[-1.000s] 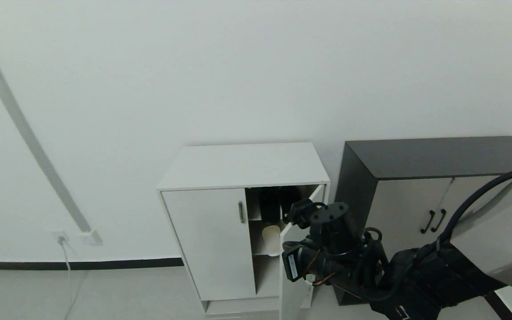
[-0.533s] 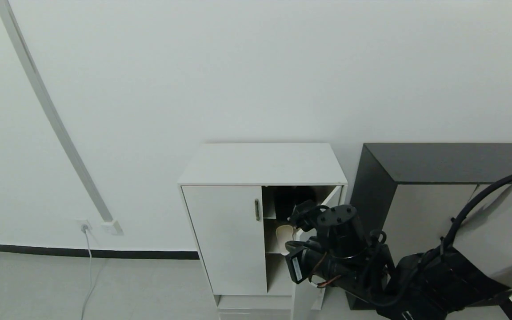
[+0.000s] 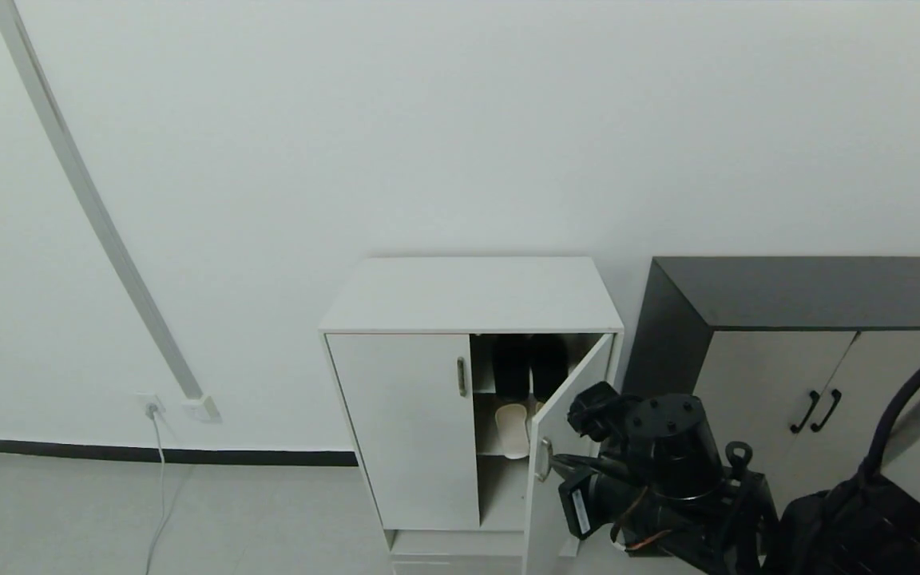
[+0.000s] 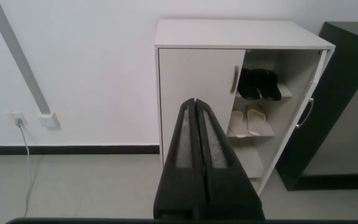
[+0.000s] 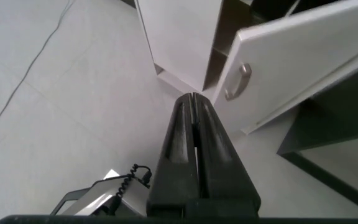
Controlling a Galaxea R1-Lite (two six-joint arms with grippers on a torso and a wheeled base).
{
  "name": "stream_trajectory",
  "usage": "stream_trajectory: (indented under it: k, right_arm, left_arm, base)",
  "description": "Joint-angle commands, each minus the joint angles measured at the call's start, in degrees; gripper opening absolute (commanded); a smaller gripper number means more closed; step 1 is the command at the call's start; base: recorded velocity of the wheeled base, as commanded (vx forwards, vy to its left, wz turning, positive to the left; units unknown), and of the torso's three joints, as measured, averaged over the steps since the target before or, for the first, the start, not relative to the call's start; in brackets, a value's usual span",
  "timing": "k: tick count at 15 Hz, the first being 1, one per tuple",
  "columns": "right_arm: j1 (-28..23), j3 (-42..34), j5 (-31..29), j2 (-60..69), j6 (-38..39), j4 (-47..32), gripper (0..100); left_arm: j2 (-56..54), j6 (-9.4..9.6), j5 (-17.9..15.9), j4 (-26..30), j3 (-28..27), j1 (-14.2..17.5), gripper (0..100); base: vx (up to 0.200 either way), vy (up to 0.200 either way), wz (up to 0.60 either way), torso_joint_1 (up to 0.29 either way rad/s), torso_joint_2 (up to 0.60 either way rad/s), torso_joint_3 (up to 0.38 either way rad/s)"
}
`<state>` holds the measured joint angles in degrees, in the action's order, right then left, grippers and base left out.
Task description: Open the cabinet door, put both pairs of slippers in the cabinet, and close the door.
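Slippers (image 3: pixel 513 417) partly hidden behind cabinet door (image 3: pixel 552 427)

Inside cabinet (image 4: pixel 194 68) — upper pair (image 4: pixel 260 84), lower pair (image 4: pixel 248 122) beneath

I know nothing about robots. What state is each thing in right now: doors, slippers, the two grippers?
Right cabinet door: open.
Left cabinet door: shut.
Black slippers: inside, on the upper shelf.
Pale slippers: inside, on the shelf below.
Dark cabinet doors: shut.
Left gripper: fingers shut, holding nothing.
Right gripper: fingers shut, holding nothing, beside the open door.
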<state>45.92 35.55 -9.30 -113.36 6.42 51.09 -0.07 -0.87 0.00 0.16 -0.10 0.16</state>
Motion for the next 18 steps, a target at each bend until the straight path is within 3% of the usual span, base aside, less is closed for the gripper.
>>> stream_trajectory:
  k: [1, 4, 11, 18]
  right_arm:
    - [0.0, -3.1, 0.0, 0.8, 0.1, 1.0, 0]
    - [0.0, -5.3, 0.2, 0.3, 0.2, 2.9, 0]
    - [-1.2, -3.6, 2.0, -7.7, 0.3, 3.1, 0]
    - [-4.5, 6.6, 2.3, -17.7, 0.2, 3.3, 0]
  left_arm:
    - [0.1, -0.01, 0.0, 0.0, 0.0, 0.0, 0]
    - [0.1, -0.1, 0.0, -0.1, 0.0, 0.0, 0]
    - [0.1, -0.1, 0.0, -0.1, 0.0, -0.1, 0]
    - [0.1, -0.1, 0.0, 0.0, 0.0, 0.0, 0]
  base:
    - [0.2, 0.0, 0.0, 0.007, 0.0, 0.007]
    - [0.2, 0.0, 0.0, -0.009, 0.0, -0.002]
    - [0.0, 0.0, 0.0, 0.0, 0.0, 0.0]
    - [0.0, 0.0, 0.0, 0.0, 0.0, 0.0]
